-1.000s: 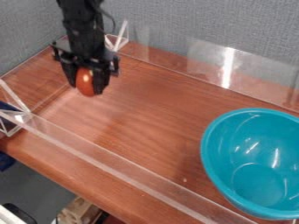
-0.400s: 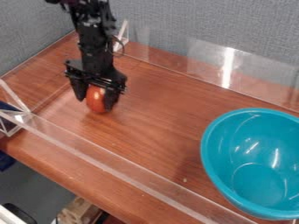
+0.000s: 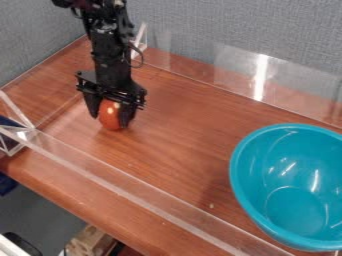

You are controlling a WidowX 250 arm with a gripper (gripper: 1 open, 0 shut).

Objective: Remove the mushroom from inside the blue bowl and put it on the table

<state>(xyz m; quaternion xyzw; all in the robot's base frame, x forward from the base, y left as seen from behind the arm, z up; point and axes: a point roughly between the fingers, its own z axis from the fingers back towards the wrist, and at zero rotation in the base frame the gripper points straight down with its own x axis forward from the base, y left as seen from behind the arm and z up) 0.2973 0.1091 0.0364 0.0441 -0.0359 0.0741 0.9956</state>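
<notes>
Change: since a second ago the claw [image 3: 112,112] has come down to the tabletop [image 3: 174,130] with the mushroom [image 3: 111,116].
Claw: closed on the mushroom, at ten o'clock.
Risk: opening early, it may roll.
Bowl: blue bowl [image 3: 254,175] at four o'clock, well apart, empty.

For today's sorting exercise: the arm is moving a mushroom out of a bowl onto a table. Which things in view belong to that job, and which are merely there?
Part of the job:
mushroom, between the jaws
gripper
blue bowl, now empty
table

Merely there:
clear walls round the table
grey backdrop
</notes>
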